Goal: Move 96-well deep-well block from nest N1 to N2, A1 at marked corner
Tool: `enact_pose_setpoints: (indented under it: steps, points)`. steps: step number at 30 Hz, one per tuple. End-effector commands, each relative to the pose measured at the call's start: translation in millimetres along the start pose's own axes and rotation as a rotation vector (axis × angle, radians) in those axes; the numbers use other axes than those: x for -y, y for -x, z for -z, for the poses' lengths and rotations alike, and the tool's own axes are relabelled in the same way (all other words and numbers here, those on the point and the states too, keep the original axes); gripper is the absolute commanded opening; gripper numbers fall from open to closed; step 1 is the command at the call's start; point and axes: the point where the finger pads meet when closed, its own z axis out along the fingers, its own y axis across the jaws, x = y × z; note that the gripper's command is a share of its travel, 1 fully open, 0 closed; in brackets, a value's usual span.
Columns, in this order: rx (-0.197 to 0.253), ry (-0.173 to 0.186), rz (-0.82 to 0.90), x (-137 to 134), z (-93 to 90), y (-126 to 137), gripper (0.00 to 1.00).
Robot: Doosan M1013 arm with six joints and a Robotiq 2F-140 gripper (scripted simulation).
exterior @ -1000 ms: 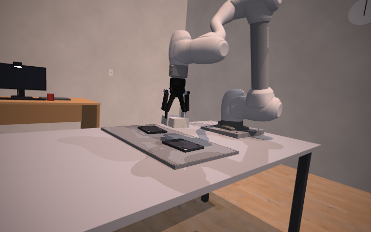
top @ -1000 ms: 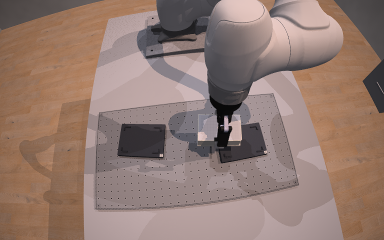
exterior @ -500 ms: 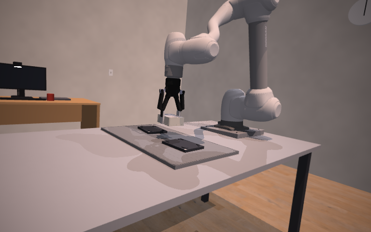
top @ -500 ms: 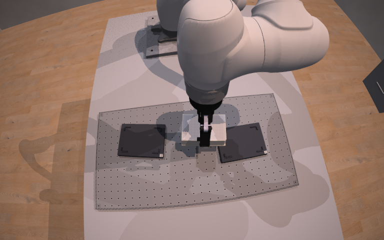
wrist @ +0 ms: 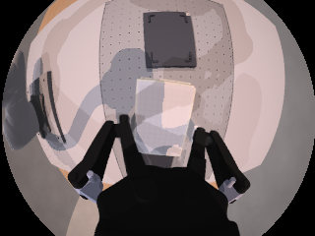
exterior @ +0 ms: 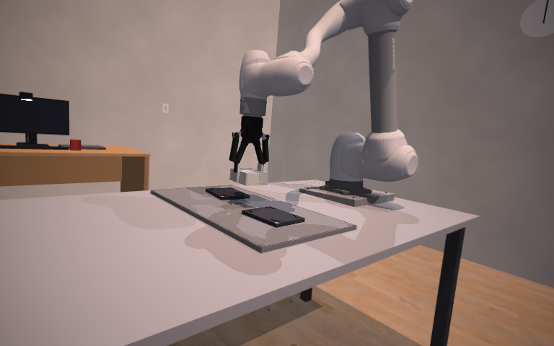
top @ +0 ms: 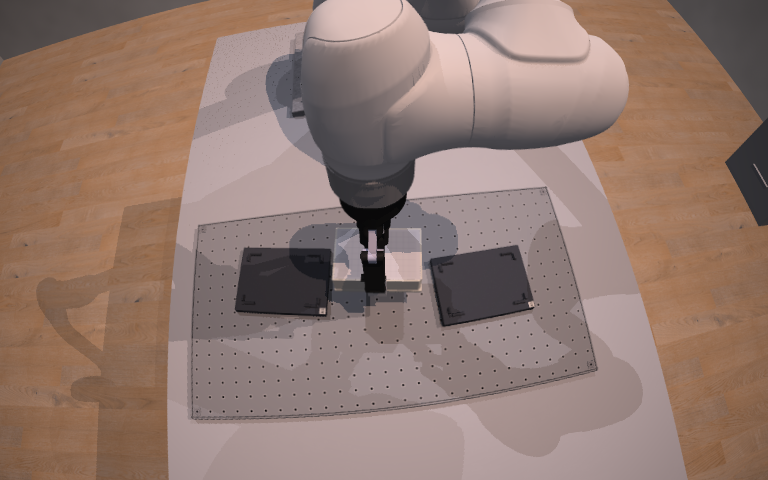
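Observation:
The white deep-well block (top: pixel 386 257) hangs above the perforated baseplate (top: pixel 385 316), between the two dark plate nests. My gripper (top: pixel 373 266) is shut on it across its short width, one finger on each long side. Nest N1 (top: pixel 482 283) lies empty to the right in the top view, and nest N2 (top: pixel 284 281) lies empty to the left. In the exterior view the block (exterior: pixel 249 176) is held level and clear of the plate under the gripper (exterior: pixel 249 167). The wrist view shows the block (wrist: pixel 164 118) between the fingers and one empty nest (wrist: pixel 169 41) beyond it.
The arm's base plate (exterior: pixel 347 194) is bolted to the table behind the baseplate. A small white A1 mark (top: pixel 322 310) sits at the near right corner of N2. A desk with a monitor (exterior: pixel 32 118) stands far off.

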Motion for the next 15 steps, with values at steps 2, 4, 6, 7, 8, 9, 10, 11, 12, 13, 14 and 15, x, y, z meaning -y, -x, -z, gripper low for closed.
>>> enact_pose_setpoints:
  steps: [2,4,6,7,8,9,10,11,12,13,14,15]
  points:
    - [0.000,0.000,0.000,0,0.1,13,0.00]
    - [0.000,0.000,0.000,0,0.1,13,0.00]
    - [0.000,0.000,0.000,0,0.1,19,0.00]
    - [0.000,0.000,0.000,0,0.1,23,0.00]
    - [0.000,0.000,0.000,0,0.1,26,0.00]
    - [0.000,0.000,0.000,0,0.1,29,0.00]
    - [0.000,0.000,0.000,0,0.1,33,0.00]
    - [0.000,0.000,0.000,0,0.1,36,0.00]
    - [0.000,0.000,0.000,0,0.1,39,0.00]
    - [0.000,0.000,0.000,0,0.1,43,0.00]
    - [0.000,0.000,0.000,0,0.1,46,0.00]
    - [0.000,0.000,0.000,0,0.1,49,0.00]
